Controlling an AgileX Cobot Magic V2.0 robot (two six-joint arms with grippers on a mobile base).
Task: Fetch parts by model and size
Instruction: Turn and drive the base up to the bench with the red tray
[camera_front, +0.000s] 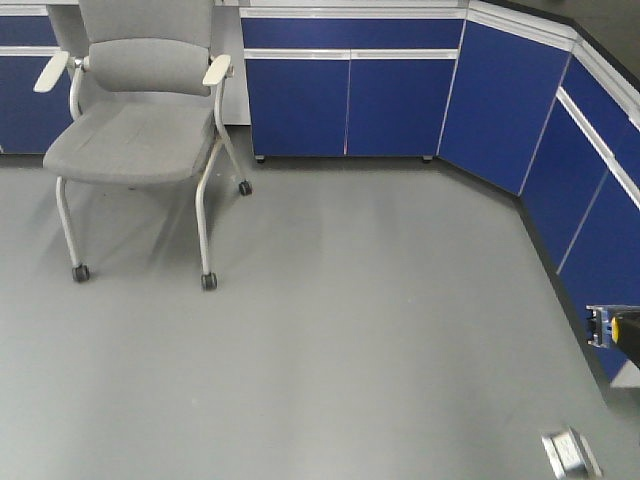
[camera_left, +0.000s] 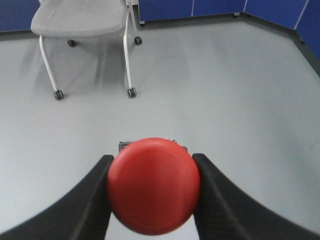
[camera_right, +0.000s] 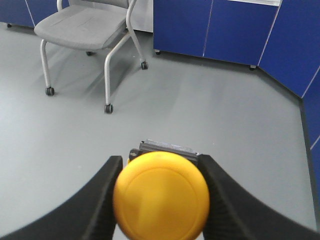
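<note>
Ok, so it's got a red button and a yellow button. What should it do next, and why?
Probably turn the base to find a drop-off spot, grips tight. The left end effector is shut on the red-capped switch, the right end effector on the yellow-capped switch, and the views show floor, a chair and blue cabinets, no drop-off place.

We see an evenly lit room under soft overhead light. The grey floor carries a pale sheen and faint streaks, and the chair throws only soft, diffuse shadows beneath its legs. Close up in the wrist views, the red button and the yellow button look slightly soft, their rims blurred, while the floor behind is fairly sharp. The blue cabinets read saturated and evenly exposed.
</note>
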